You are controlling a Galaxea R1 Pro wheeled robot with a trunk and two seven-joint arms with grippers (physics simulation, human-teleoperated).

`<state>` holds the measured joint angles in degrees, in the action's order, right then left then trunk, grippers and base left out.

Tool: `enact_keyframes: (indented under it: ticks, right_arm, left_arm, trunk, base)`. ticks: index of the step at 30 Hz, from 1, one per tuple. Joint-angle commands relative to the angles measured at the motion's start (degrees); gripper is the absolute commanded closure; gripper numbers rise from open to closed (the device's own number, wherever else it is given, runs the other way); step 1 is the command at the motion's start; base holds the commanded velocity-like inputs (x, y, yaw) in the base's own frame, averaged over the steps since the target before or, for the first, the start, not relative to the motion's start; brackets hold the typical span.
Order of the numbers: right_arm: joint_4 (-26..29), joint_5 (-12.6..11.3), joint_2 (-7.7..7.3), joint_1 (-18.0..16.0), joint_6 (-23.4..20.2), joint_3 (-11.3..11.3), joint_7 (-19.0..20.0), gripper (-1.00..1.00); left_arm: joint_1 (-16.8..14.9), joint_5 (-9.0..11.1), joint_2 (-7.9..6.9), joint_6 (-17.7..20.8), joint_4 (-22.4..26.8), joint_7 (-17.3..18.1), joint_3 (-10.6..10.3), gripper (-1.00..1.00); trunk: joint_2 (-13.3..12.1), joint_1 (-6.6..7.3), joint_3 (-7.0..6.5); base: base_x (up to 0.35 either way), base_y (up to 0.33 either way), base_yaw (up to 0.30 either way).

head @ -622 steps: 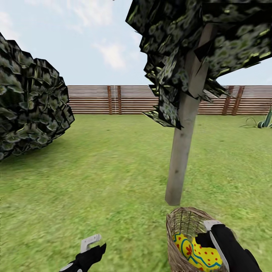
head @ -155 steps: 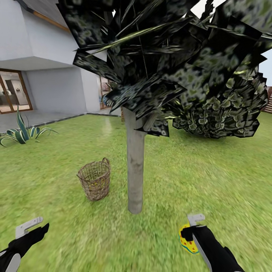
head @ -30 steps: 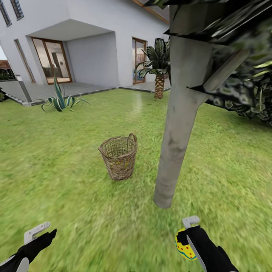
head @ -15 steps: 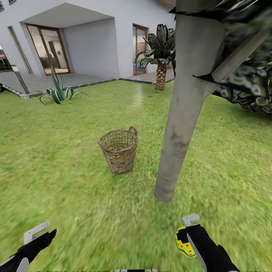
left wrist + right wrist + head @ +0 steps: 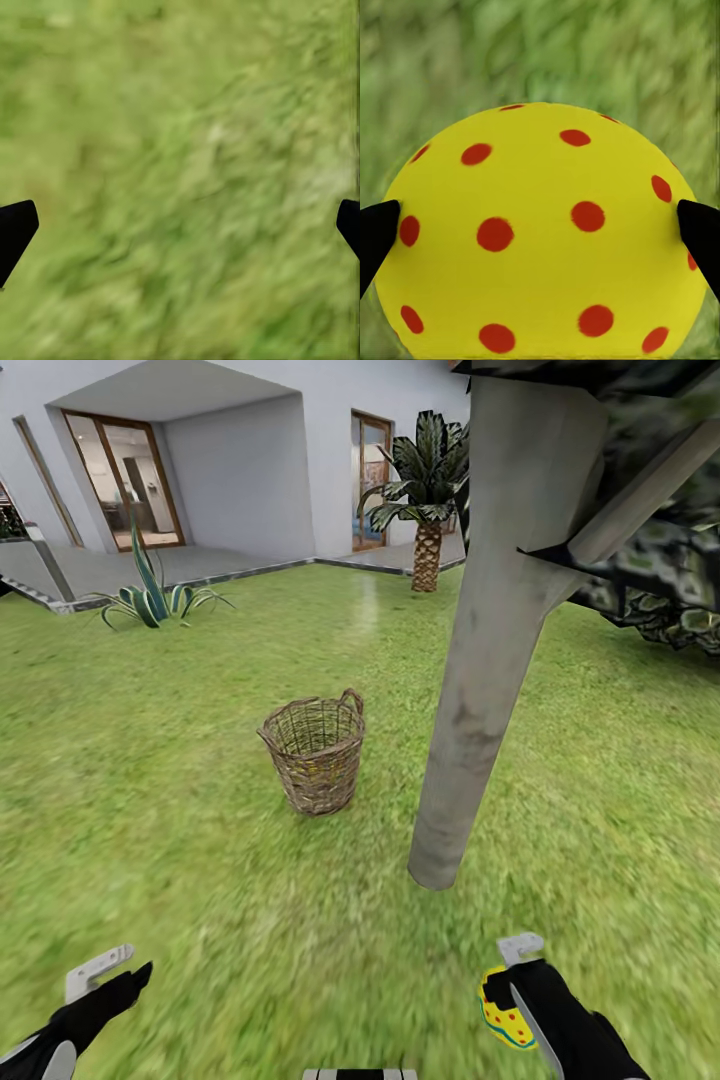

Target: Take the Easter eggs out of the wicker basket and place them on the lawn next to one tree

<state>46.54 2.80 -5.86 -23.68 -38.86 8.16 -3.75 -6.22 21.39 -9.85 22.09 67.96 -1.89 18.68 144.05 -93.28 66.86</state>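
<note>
Bright green lawn (image 5: 200,840) runs up to grey paving and a white house (image 5: 250,450). Nearest, the right claw (image 5: 512,985) is clamped on a red-dotted yellow Easter egg (image 5: 540,240); the left claw (image 5: 180,225) is spread wide with nothing in it. Beyond stands the tree (image 5: 490,660), with the wicker basket (image 5: 315,755) near its trunk.
</note>
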Motion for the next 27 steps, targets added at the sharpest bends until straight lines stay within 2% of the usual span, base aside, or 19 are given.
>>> enact_keyframes:
  ticks: [1, 6, 14, 23, 27]
  right_arm:
    - [-0.26, 0.23, -0.39, -0.02, -0.34, 0.27, -0.11, 1.00]
    - [-1.71, 0.27, -1.88, 0.00, -0.34, 0.28, -0.17, 1.00]
    - [-1.71, 0.27, -1.79, -0.01, 0.12, 0.36, -0.21, 1.00]
    - [-1.80, 0.27, -1.79, 0.00, 0.45, 0.30, -0.30, 1.00]
    - [-1.80, 0.23, -1.79, 0.01, 0.45, 0.28, -0.28, 1.00]
  left_arm:
    - [-0.02, 0.58, 0.06, 0.33, 0.02, 0.13, 0.03, -1.00]
    - [-0.02, 0.55, 0.09, 0.33, -0.01, 0.75, 0.09, -1.00]
    - [-0.02, 0.49, 0.18, 0.33, -0.10, 0.66, 0.01, -1.00]
    - [-0.02, 0.57, 0.18, 0.21, -0.08, 0.74, 0.04, -1.00]
    - [-0.02, 0.58, 0.18, 0.24, -0.10, 0.75, 0.08, -1.00]
  trunk:
    - [0.02, 0.01, 0.05]
    - [-0.02, 0.09, -0.62]
    - [-0.13, 0.30, -2.39]
    - [-0.13, 0.30, -2.39]
    - [-0.07, 0.19, -1.50]
  base:
    - [0.000, 0.000, 0.000]
    - [0.000, 0.000, 0.000]
    - [0.000, 0.000, 0.000]
    - [0.000, 0.000, 0.000]
    - [0.000, 0.000, 0.000]
